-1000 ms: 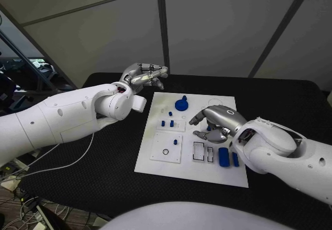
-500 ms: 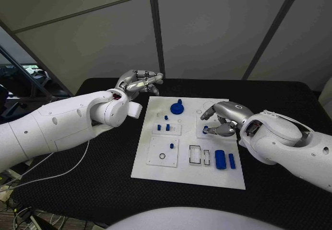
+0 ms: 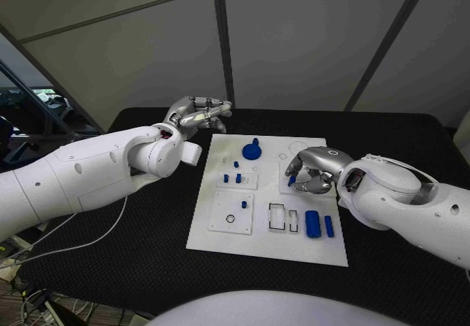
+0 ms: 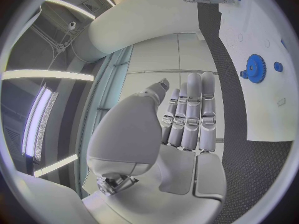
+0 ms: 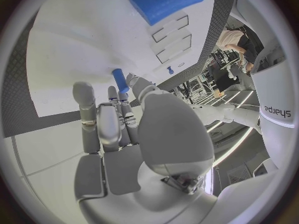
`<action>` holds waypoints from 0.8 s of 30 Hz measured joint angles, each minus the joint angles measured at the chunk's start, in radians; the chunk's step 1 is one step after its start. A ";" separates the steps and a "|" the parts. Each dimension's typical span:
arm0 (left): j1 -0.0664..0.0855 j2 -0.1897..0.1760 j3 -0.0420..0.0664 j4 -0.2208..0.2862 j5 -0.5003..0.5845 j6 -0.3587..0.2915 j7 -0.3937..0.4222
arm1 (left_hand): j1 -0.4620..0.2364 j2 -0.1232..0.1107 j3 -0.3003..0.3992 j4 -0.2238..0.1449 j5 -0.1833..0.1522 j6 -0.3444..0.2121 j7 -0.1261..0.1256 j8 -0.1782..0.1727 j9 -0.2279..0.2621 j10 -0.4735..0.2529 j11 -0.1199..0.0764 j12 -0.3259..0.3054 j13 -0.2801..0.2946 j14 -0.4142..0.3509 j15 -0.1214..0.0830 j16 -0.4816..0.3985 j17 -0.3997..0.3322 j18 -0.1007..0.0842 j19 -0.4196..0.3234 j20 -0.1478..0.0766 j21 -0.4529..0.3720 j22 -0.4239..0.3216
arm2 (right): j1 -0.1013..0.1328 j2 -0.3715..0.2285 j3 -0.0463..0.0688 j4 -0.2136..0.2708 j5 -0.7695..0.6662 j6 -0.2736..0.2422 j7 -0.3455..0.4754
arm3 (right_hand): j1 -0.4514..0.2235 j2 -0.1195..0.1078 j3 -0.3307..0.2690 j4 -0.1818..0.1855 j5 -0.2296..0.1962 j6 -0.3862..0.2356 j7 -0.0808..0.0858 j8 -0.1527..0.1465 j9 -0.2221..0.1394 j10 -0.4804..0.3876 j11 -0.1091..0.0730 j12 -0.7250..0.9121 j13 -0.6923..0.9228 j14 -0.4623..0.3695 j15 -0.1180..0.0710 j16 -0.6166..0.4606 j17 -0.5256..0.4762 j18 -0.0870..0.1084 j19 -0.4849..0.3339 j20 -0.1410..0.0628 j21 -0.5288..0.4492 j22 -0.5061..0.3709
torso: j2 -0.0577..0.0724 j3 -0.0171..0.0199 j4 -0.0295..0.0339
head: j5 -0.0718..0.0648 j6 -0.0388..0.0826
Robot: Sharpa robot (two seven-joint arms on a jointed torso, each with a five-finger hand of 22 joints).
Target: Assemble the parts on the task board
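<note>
White plastic makes up the task board (image 3: pixel 257 234), lying in the middle of a black table (image 3: pixel 392 136). From the head camera, the left hand (image 3: pixel 199 113) hangs off the board's far left corner, fingers drawn loosely together and holding nothing I can see. The right hand (image 3: pixel 312 171) is curled over the board's right middle, with a small blue peg (image 3: pixel 292 180) showing at its fingertips. A blue gear (image 3: pixel 252 151) stands toward the far edge, small blue pegs (image 3: pixel 231 178) stand left of centre, and two blue bars (image 3: pixel 318 224) lie at the near right beside empty rectangular slots (image 3: pixel 285 217).

From the left wrist camera, the left hand (image 4: pixel 181 129) has its fingers straight and pressed side by side, empty, with the blue gear (image 4: pixel 254 67) well away on the board.

From the right wrist camera, the right hand (image 5: pixel 124 129) has its thumb and fingertips around the small blue peg (image 5: pixel 119 80), not yet closed on it, just above the white board (image 5: pixel 69 59). One blue bar (image 5: pixel 167 0) lies beyond.

There is no grip yet; the peg still stands on the board. I judge it could tilt or slip free while being gripped. If it meets its hole off-centre it may jam, or drop and roll across the board. The curled fingers also hide the target from above.
</note>
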 measured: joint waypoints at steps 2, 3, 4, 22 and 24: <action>0.000 0.000 0.000 0.000 0.000 0.000 0.000 | 0.000 0.000 0.000 0.000 0.000 0.000 0.000 0.000 0.000 0.000 0.000 0.000 -0.001 0.000 0.000 0.000 0.000 0.000 0.000 0.000 0.000 0.000 | 0.000 0.001 0.000 -0.002 -0.002 0.010 -0.003 | 0.009 0.009 0.022 -0.001 0.000 0.020 -0.002 0.006 0.001 0.028 -0.004 0.007 -0.002 0.002 -0.002 0.007 0.010 0.000 0.011 -0.004 0.013 0.016 | 0.000 0.0002 0.0000 | 0.000 -0.001; 0.000 -0.001 0.000 0.000 0.000 0.000 0.000 | 0.000 0.000 0.000 0.000 0.000 0.000 0.000 0.000 0.000 0.000 0.000 0.000 -0.001 0.000 0.000 0.000 0.000 0.000 0.000 0.000 0.000 0.000 | 0.000 0.001 -0.001 -0.003 -0.003 0.014 -0.004 | 0.010 0.010 0.030 -0.002 0.000 0.030 -0.001 0.009 0.003 0.040 -0.006 0.011 -0.003 0.000 -0.004 0.011 0.013 0.000 0.013 -0.004 0.018 0.023 | 0.000 0.0002 0.0000 | 0.001 -0.001; 0.000 -0.001 0.000 0.000 0.000 0.000 0.000 | 0.000 0.000 0.000 0.000 0.000 0.000 0.000 0.000 0.000 0.000 0.000 0.000 -0.001 0.000 0.000 0.000 0.000 0.000 0.000 0.000 0.000 0.000 | 0.000 0.002 -0.001 -0.003 -0.004 0.018 -0.005 | 0.010 0.010 0.037 -0.003 0.000 0.039 -0.001 0.010 0.004 0.052 -0.008 0.015 -0.003 -0.001 -0.005 0.012 0.016 0.000 0.017 -0.003 0.022 0.029 | 0.000 0.0003 -0.0001 | 0.001 -0.001; 0.000 -0.001 0.000 0.000 -0.001 0.001 0.000 | 0.000 0.000 0.000 0.000 0.000 0.000 0.000 0.000 0.000 0.000 0.000 0.000 0.000 0.000 0.000 0.000 -0.001 0.000 0.000 0.000 0.000 -0.001 | -0.002 0.008 -0.003 -0.003 -0.022 -0.008 -0.005 | 0.033 0.024 0.122 -0.028 0.002 0.134 -0.019 0.044 0.009 0.182 -0.038 0.032 0.009 0.000 -0.029 0.034 0.036 0.000 0.032 -0.018 0.057 0.071 | -0.001 0.0005 -0.0017 | 0.003 -0.007; 0.000 -0.001 0.000 0.000 -0.001 0.001 0.000 | 0.000 0.000 0.000 0.000 0.000 0.000 0.000 0.000 0.000 0.000 0.000 0.000 0.000 0.000 0.000 0.000 -0.001 0.000 0.000 0.000 0.000 -0.001 | -0.002 0.006 -0.003 -0.001 -0.023 -0.024 -0.005 | 0.033 0.025 0.125 -0.025 -0.003 0.138 -0.019 0.044 0.009 0.185 -0.039 0.028 0.009 0.000 -0.029 0.034 0.036 0.000 0.034 -0.020 0.060 0.072 | -0.001 0.0007 -0.0017 | 0.003 -0.007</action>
